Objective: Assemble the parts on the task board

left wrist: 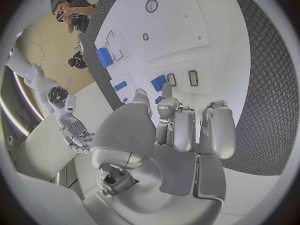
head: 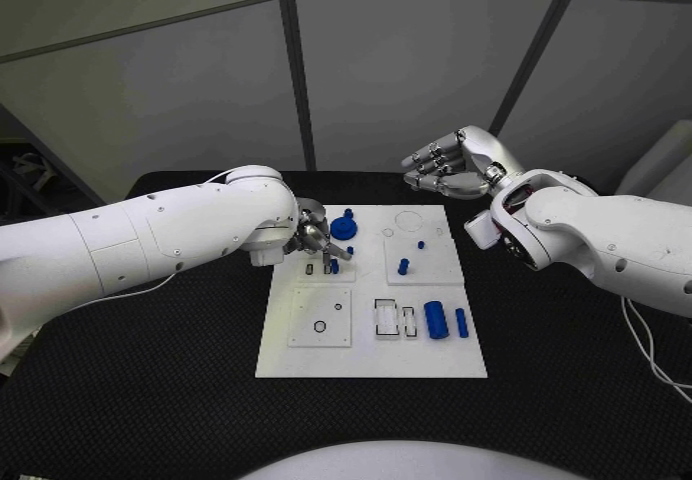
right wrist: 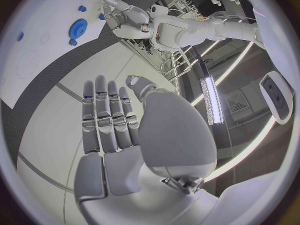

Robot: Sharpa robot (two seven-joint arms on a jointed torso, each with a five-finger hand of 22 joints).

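In the middle of the head view, the white task board (head: 371, 340) is seen lying flat on the black tabletop (head: 144, 400). The tabletop looks bumpy, like a mat with small dots. The board is smooth, with small slots and rings cut into it.

The left robot hand (head: 315, 240) is placed at the upper left corner of the board. Its silver fingers are bent down over the board, just beside a round blue gear (head: 345, 227). Whether something is held in it cannot be told. A small blue peg (head: 404, 266) is stood up near the middle of the board, to the right of that hand. Two blue cylinders (head: 447, 324) are laid side by side at the lower right of the board, well apart from both hands.

The right robot hand (head: 450, 160) is held up in the upper right of the frame, beyond the top edge of the board. Nothing is held in it, and its shiny metal fingers are gently curled and apart.

In the left wrist view, the fingertips (left wrist: 167, 91) are shown close above two dark slots (left wrist: 182, 78) and a blue part (left wrist: 159, 82), which are also seen in the head view. In the right wrist view, the right hand's straight fingers (right wrist: 106, 112) are seen from the palm side, with the blue gear far off.
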